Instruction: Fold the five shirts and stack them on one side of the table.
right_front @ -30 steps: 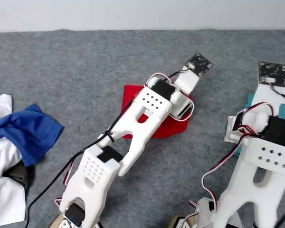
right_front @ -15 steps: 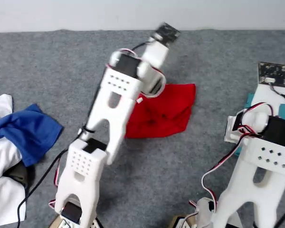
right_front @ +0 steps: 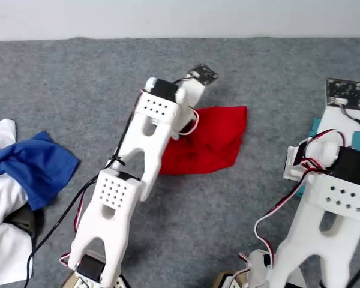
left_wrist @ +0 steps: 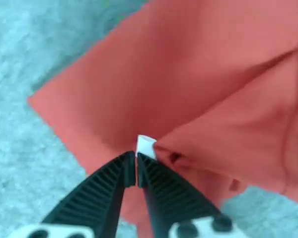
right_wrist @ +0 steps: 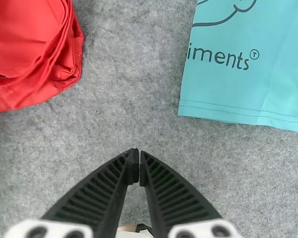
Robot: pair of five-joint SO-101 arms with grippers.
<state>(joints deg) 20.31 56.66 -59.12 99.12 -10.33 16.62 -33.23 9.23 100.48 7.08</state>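
A red shirt [right_front: 210, 144] lies crumpled at the table's middle, also seen close up as the red shirt [left_wrist: 198, 84]. My left gripper [left_wrist: 137, 159] sits over the shirt's left part, shut, with a small white label [left_wrist: 145, 145] of the shirt pinched at its tips. The left arm [right_front: 159, 120] covers that part from above. A teal shirt [right_wrist: 248, 54] with printed letters lies flat at the right; a strip of the teal shirt [right_front: 315, 128] shows beside the right arm. My right gripper [right_wrist: 139, 153] is shut and holds nothing, above bare carpet between the red shirt [right_wrist: 30, 49] and the teal one.
At the left edge lie a bunched blue shirt [right_front: 39, 168] and a white shirt [right_front: 6, 252], with a dark garment [right_front: 25, 221] between them. The table is covered in grey carpet [right_front: 78, 90]. The right arm [right_front: 330, 198] stands at the right front.
The left arm swung from the red shirt's right side to the back left, uncovering the shirt, then came down onto its left part. The right arm kept still.
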